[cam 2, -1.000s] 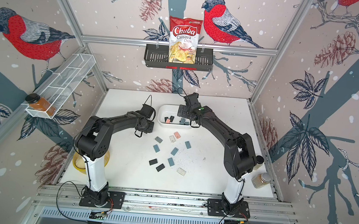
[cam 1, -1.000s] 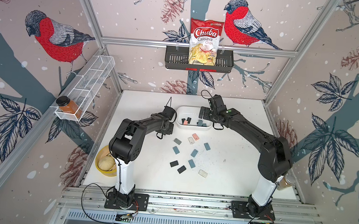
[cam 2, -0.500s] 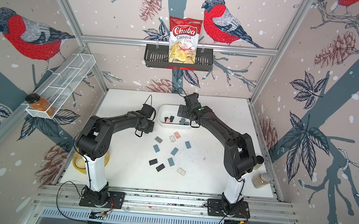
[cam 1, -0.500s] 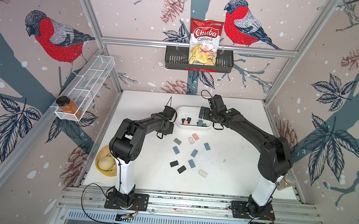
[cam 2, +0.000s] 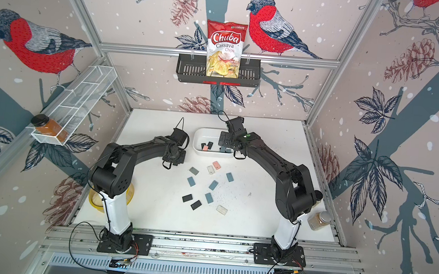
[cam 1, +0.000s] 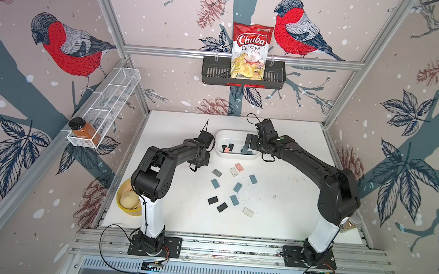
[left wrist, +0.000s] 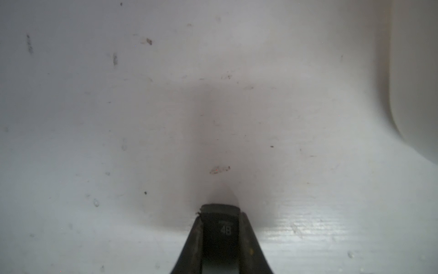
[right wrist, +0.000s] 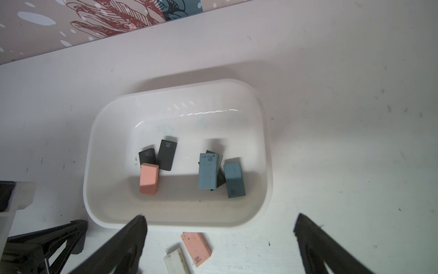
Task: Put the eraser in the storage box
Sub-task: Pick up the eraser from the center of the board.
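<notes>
Left claw (left wrist: 220, 211) is pinched tight on a black eraser (left wrist: 220, 229) stamped 4B, right down near the white table (left wrist: 94, 118). I can't tell if it touches. In both top views the storage box (cam 1: 236, 137) sits just above frame centre, between my two wrists, and its corner is close beside that left claw. Inside it I count a pink eraser (right wrist: 148, 179) plus blue and black ones. Right claw (right wrist: 220, 216) is spread wide over the box's rim, gripping nothing. Loose erasers (cam 1: 237, 187) are scattered mid-frame below the box.

The storage box (right wrist: 189, 129) is open above, far half bare; erasers (right wrist: 208, 170) crowd its near half.
</notes>
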Controlling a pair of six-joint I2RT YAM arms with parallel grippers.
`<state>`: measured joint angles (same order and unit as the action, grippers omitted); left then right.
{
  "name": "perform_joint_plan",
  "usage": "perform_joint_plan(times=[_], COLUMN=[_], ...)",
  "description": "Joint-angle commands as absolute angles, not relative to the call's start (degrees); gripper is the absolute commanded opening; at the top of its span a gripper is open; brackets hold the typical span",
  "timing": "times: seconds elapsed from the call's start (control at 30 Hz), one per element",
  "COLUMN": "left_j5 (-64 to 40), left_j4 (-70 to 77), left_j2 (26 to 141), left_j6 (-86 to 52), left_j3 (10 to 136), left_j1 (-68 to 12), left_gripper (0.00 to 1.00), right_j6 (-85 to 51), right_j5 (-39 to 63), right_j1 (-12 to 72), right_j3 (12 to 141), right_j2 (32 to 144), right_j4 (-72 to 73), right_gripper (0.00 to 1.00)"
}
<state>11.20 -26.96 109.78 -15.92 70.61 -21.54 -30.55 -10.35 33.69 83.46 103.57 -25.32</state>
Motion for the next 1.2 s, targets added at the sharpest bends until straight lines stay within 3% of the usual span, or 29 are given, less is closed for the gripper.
perform_joint_plan(times=[0.0, 1.17], left_j5=[12.68, 12.92], left_j4=[-27.8, -29.12], left_j2=[108.75, 104.15], left_j6=[-16.44, -17.75], left_j3=[70.44, 72.39], left_j1=[-21.45, -22.06], left_gripper=[0.16, 0.11], right_j6=[-31.38, -32.59], right_j5=[-11.08, -10.9], right_j1=[33.57, 34.23], right_j3=[81.94, 55.63], right_j2=[102.1, 84.69], right_j4=[-23.53, -14.81], right_gripper=[1.0, 1.0])
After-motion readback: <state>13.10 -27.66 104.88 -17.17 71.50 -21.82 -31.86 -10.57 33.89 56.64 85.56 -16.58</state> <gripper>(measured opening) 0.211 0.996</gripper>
